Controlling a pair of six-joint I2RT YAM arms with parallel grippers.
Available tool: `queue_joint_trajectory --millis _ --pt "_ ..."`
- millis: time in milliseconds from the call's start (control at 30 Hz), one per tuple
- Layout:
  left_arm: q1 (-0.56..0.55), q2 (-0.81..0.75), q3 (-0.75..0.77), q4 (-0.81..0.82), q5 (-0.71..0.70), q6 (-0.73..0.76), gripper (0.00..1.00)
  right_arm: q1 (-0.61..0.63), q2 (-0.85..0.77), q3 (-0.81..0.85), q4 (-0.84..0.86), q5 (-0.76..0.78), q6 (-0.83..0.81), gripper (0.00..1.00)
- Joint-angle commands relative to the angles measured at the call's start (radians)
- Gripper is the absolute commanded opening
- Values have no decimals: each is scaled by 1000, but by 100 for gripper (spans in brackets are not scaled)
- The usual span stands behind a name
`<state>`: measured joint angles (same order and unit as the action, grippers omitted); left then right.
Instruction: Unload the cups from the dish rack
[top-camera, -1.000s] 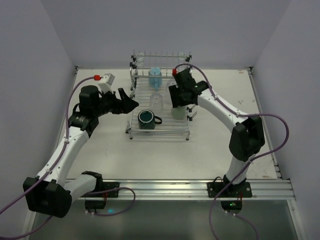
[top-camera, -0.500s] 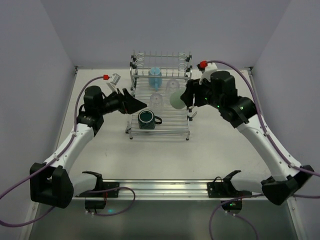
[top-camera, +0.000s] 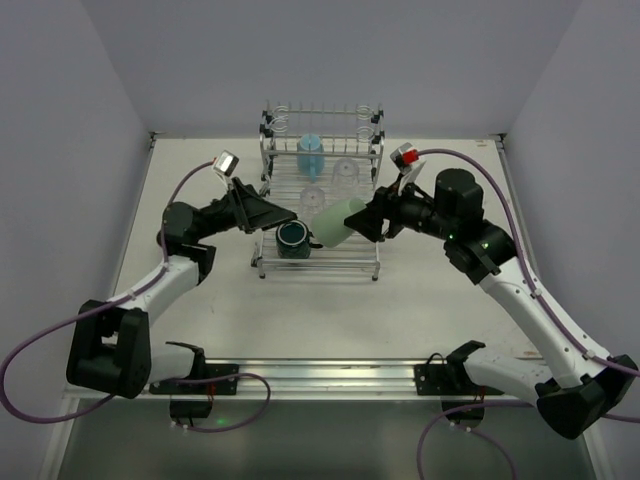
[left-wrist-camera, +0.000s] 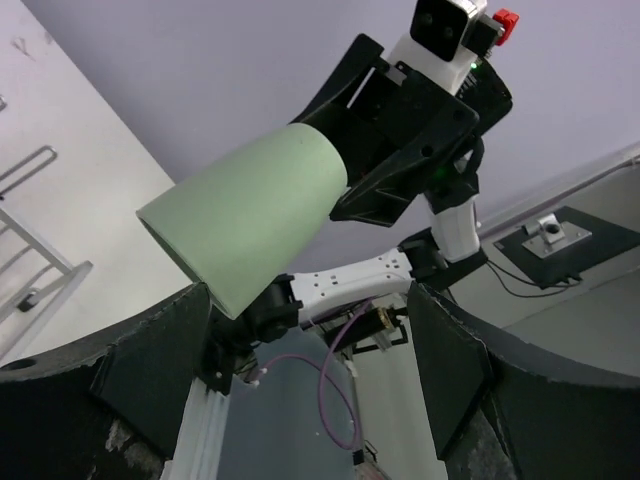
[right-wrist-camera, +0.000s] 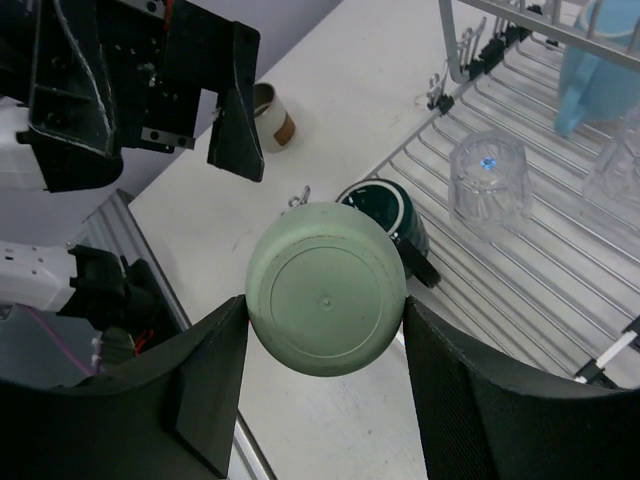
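Observation:
My right gripper (top-camera: 362, 218) is shut on the base end of a pale green cup (top-camera: 335, 222), held on its side in the air over the dish rack (top-camera: 268, 262), mouth pointing left. In the right wrist view the cup's round bottom (right-wrist-camera: 326, 288) sits between both fingers. My left gripper (top-camera: 285, 215) is open and faces the cup's mouth (left-wrist-camera: 245, 225), which hangs just beyond its fingertips (left-wrist-camera: 150, 380). On the rack stand a dark teal mug (top-camera: 293, 238), a light blue cup (top-camera: 310, 155) and two clear tumblers (top-camera: 313, 200) (top-camera: 345, 170).
A beige cup (right-wrist-camera: 268, 115) stands on the table left of the rack, below my left arm. The rack's raised back rail (top-camera: 322, 112) with coil holders stands at the far side. Walls close in the table on the left, right and back.
My right arm has lifted the green cup off the rack, swung it left and tipped it sideways. My left gripper has risen and turned toward the cup.

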<state>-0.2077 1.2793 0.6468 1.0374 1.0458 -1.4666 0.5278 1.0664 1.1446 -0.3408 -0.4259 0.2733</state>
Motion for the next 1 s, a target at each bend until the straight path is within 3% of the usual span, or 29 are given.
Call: queue_joint_trajectory --millis 0,467,733,967 --pt "-18 2 -16 266 20 -221 84 -6 -23 9 172 -109 37 0" --pt "-56 22 -30 214 -26 -245 84 -6 -16 -3 272 -208 78 0" --pt "-117 61 -10 406 -76 -414 83 -17 10 -55 440 -306 119 0" --pt "-121 60 -21 535 -116 -501 75 -28 14 -173 679 -384 191 0"
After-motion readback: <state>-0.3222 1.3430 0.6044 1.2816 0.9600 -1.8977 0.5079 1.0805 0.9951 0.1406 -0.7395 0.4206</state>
